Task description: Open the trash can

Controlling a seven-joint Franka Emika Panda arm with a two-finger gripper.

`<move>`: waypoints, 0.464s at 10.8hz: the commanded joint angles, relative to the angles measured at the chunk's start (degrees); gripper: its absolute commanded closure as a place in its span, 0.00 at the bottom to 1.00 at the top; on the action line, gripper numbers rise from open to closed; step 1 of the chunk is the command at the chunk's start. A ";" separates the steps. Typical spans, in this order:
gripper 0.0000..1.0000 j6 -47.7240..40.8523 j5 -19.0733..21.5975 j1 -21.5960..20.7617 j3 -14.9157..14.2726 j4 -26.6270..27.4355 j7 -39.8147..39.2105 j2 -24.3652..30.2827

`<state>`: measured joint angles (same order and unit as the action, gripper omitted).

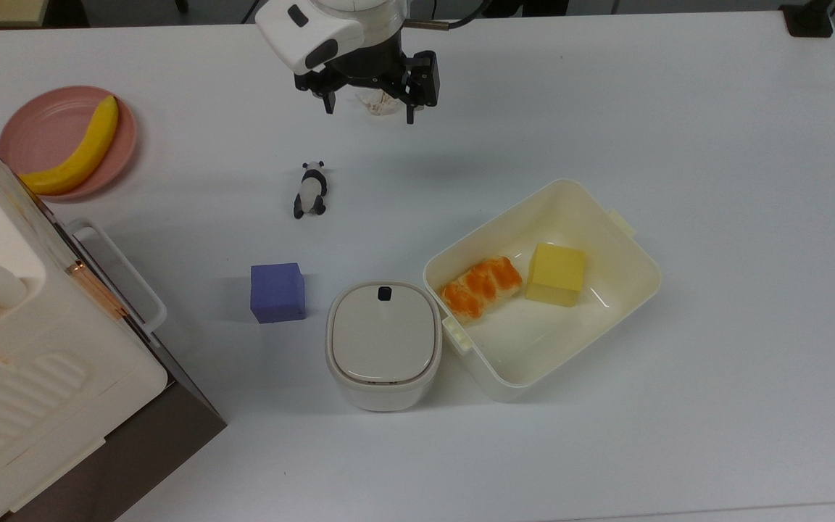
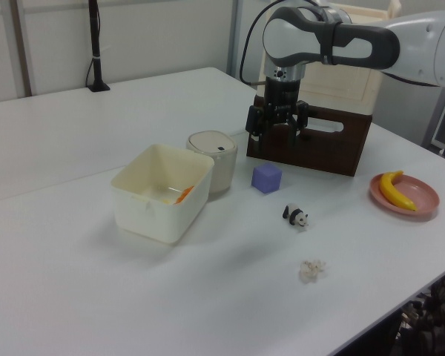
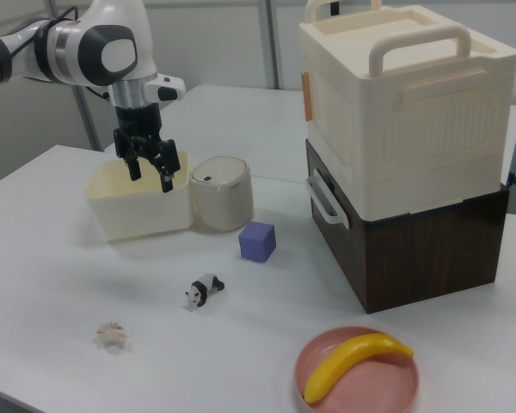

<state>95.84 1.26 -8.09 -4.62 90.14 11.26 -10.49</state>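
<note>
Top view: my tool (image 1: 370,101) hangs released, well apart from the trash can (image 1: 383,346); approach step, next press its black button (image 1: 384,293).

Trash can (image 1: 383,346): off-white body, greyish-beige lid, black button. Tub (image 1: 609,337): cream, holding an orange-glazed bun (image 1: 480,288) and a yellow block (image 1: 555,274); cube (image 1: 277,292): purple; panda (image 1: 310,190): black and white. Plate (image 1: 30,125): pink, with a yellow banana (image 1: 80,151); appliance (image 3: 404,103): cream on a dark brown base (image 3: 413,245); table (image 1: 715,181): white; gripper (image 1: 370,110): black, arm white.
</note>
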 commanded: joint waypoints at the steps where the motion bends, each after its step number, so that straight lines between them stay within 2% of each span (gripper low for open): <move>1: 0.00 -2.83 -1.09 -0.17 -0.13 1.27 0.17 1.44; 3: 0.00 -2.94 -1.09 -0.17 -0.13 1.26 0.26 1.53; 5: 0.09 -2.94 -1.09 -0.17 -0.13 1.44 0.08 1.53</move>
<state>93.96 0.98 -8.08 -4.62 90.21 11.32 -10.49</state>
